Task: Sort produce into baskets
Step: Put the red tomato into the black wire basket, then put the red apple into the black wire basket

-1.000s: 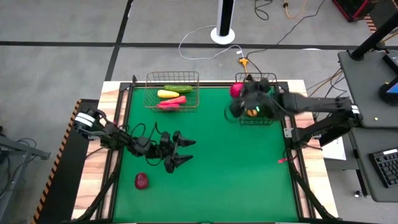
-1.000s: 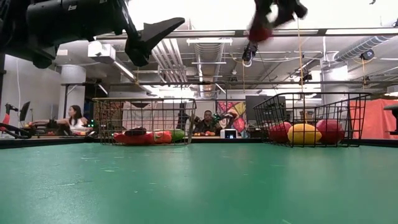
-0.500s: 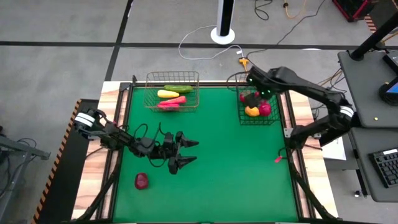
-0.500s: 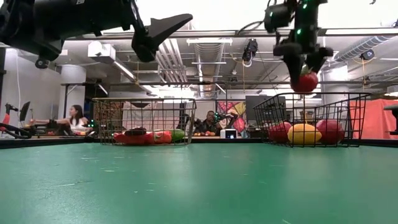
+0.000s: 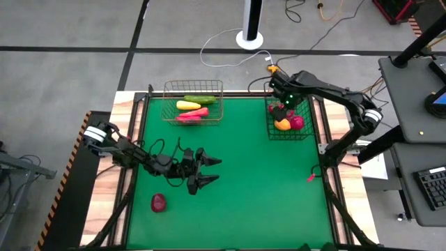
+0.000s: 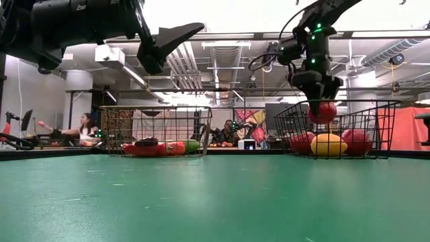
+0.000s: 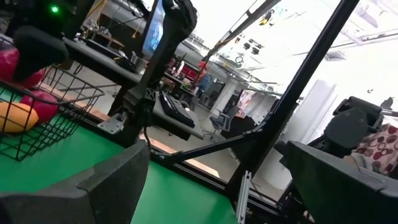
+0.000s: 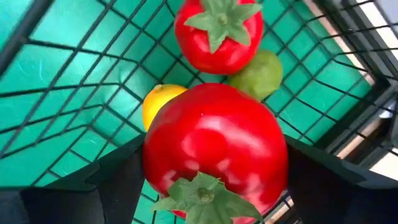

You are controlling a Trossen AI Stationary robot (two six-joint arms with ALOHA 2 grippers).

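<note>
My right gripper (image 5: 284, 106) points down over the dark wire basket (image 5: 268, 136) at the table's far right and is shut on a red round fruit (image 8: 214, 146). In the basket below lie another red fruit (image 8: 217, 34), a lime (image 8: 258, 74) and a yellow lemon (image 8: 158, 102). The tan wire basket (image 5: 166, 104) at the far left holds a green cucumber (image 5: 200, 99), a long yellow piece (image 5: 188, 105) and red chilies (image 5: 193, 114). A dark-red fruit (image 5: 158, 203) rests on the green mat. My left gripper (image 5: 217, 169) hovers open to that fruit's right. My right gripper pinches the red round fruit by its two opposite sides (image 8: 149, 155) between its two fingers (image 8: 93, 186), coming from above and pointing down. The fruit's green calyx (image 8: 199, 199) faces up toward the wrist. The fruit (image 6: 323, 112) hangs just below the basket's rim, clear of the fruits lying there.
The green mat (image 5: 244, 188) has a raised dark frame around it and wooden borders to either side. A small red piece (image 5: 312, 178) lies by the mat's right edge. People sit in the room beyond the far edge (image 6: 84, 128).
My right gripper has sunk with the red fruit from high above the table down into the dark basket's mouth, tipping over until it points straight down. The fruit stays between its fingers.
</note>
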